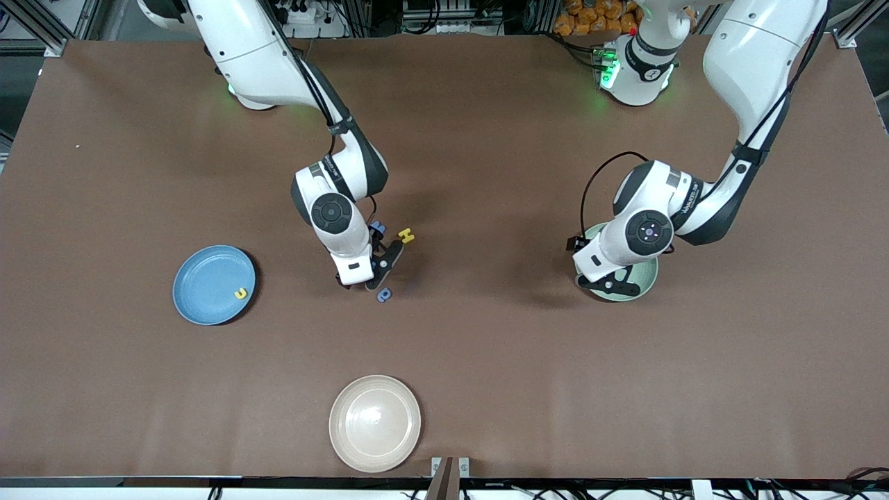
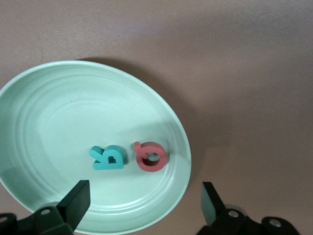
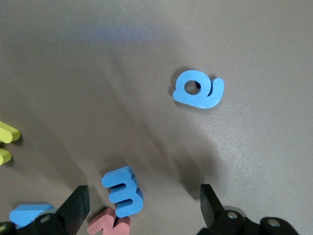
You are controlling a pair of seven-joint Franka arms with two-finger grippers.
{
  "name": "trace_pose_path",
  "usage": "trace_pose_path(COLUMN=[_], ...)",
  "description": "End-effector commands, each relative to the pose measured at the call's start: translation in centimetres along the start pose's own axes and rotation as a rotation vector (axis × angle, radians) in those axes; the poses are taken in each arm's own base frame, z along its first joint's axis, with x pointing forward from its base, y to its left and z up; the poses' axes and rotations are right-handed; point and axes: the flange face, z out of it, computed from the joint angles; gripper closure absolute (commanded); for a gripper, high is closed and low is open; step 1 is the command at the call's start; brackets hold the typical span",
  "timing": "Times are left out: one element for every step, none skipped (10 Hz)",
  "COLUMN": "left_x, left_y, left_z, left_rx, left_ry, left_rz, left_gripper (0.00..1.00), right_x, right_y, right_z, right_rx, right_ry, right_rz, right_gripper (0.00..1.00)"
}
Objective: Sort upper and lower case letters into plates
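Right gripper (image 3: 142,208) fingers spread above blue letter (image 3: 199,89), blue E-shaped letter (image 3: 123,191), pink letter (image 3: 107,223), yellow letter (image 3: 7,141).

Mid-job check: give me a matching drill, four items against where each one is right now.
Items:
1. teal letter
2. yellow curved letter
3. yellow H
4. left hand

Places:
A. in the blue plate
B. over the mint green plate, open
C. on the bare table, beside the right hand
D. in the mint green plate, beside the red letter

Pairs: 1-D, 2-A, 3-C, 4-B

brown table (image 1: 486,361) carries blue plate (image 1: 208,281), mint plate (image 1: 642,281), cream plate (image 1: 375,423), loose letters (image 1: 384,295).
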Motion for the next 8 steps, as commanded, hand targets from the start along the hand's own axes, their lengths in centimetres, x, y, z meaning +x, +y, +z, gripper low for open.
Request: trace_pose_path(left_x=[-0.5, -0.5, -0.4, -0.4, -0.2, 0.3, 0.4, 0.5], left_y=[0.7, 0.9, 1.0, 1.6, 2.3, 2.9, 4.5, 6.1], left_z=[-0.7, -0.8, -0.8, -0.7, -1.1, -1.3, -1.8, -1.8], left_rx=[0.021, 0.021, 0.016, 0.016, 0.015, 0.010, 0.010, 0.008], left_ry=[0.025, 0.028, 0.039, 0.043, 0.053, 0.061, 0.075, 0.078], left_rz=[0.013, 0.014, 0.015, 0.011, 0.014, 0.015, 0.000, -0.015], left_gripper=[0.00, 0.00, 0.00, 0.00, 0.00, 0.00, 0.00, 0.00], right_x=[-0.3, -0.3, -0.2, 0.0, 0.1, 0.0, -0.1, -0.3], right_y=[-0.1, -0.1, -0.1, -0.4, -0.9, -0.9, -0.8, -0.5], right_z=[0.5, 0.8, 0.8, 0.9, 1.2, 1.3, 1.3, 1.3], right_rx=[0.004, 0.000, -0.003, -0.009, -0.012, -0.012, -0.014, -0.012], right_ry=[0.007, 0.011, 0.015, 0.023, 0.025, 0.025, 0.024, 0.021], right_rz=[-0.011, -0.010, -0.012, -0.018, -0.023, -0.023, -0.025, -0.019], right_gripper=[0.00, 0.00, 0.00, 0.00, 0.00, 0.00, 0.40, 0.93])
